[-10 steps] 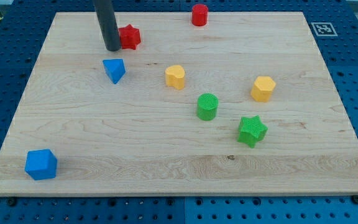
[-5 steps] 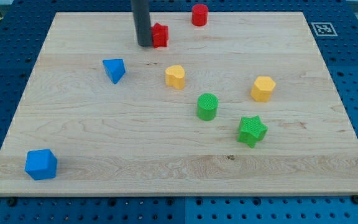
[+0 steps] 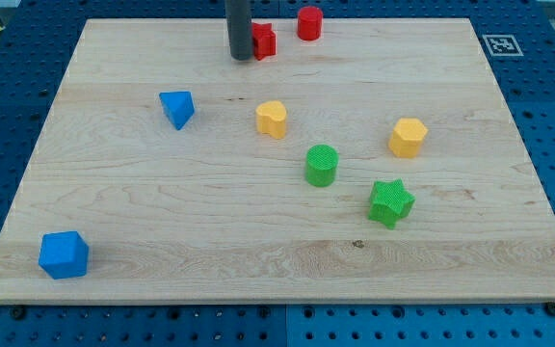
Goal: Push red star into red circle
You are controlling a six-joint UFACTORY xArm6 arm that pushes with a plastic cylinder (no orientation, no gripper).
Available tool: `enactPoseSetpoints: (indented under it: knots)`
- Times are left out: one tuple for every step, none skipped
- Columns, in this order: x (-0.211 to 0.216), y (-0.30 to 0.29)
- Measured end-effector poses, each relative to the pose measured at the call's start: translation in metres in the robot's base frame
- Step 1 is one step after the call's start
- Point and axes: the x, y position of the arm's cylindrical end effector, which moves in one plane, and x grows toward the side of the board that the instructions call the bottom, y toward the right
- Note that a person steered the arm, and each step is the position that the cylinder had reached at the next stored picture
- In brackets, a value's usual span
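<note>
Pressing against the red star (image 3: 263,40) from the view's left, my tip (image 3: 240,58) touched it; no fingers existed, so nothing was held. Just right of the star sat the red circle (image 3: 309,22). Light and stiff, it likely slid easily on the surface (image 3: 162,222), best pushed mid-side.

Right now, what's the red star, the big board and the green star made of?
The red star and green star look like matte plastic, perhaps 3D-printed: the green one shows fine ridges. The board looks like pale, smooth wood, with grain lines and joined planks.
</note>
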Motion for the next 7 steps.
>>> enactPoseSetpoints:
  knots:
    - [-0.029,0.001]
    - [-0.014,0.016]
    - [0.012,0.018]
    - [-0.014,0.033]
    - [-0.021,0.034]
    - [-0.007,0.034]
    - [0.029,0.036]
